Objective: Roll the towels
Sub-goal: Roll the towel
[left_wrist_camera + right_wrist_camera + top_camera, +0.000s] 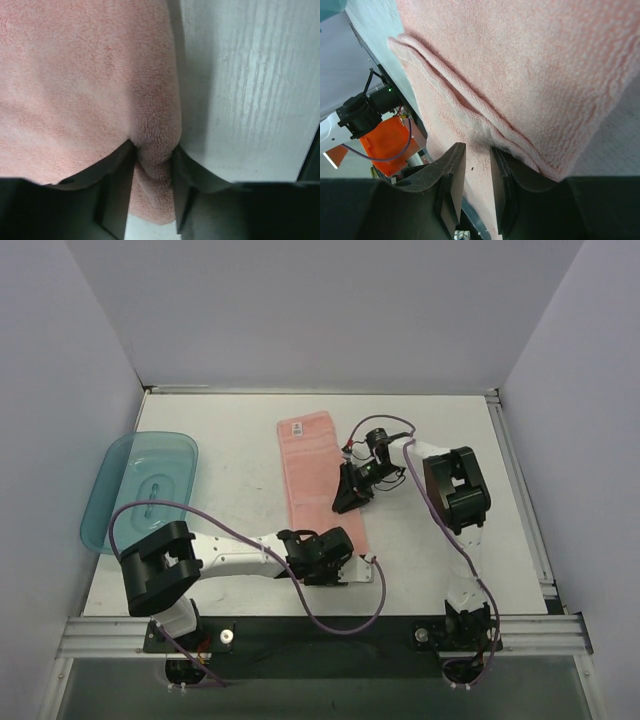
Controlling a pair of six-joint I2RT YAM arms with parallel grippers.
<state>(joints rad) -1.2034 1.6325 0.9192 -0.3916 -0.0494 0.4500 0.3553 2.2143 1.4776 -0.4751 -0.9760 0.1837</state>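
Salmon-pink towel (75, 90) sits pinched inside the left pincer (153, 152).

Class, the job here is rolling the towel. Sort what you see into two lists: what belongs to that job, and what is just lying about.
Belongs to the job:
salmon-pink towel, mostly spread flat, not yet rolled
left tool, pinching the towel's near end
right tool, at the towel's right edge

Just lying about:
teal tray, off to the left, apart from the towel

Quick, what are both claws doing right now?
Left claw: closed, pinching a fold of the pink towel.
Right claw: closed on the same towel's edge.
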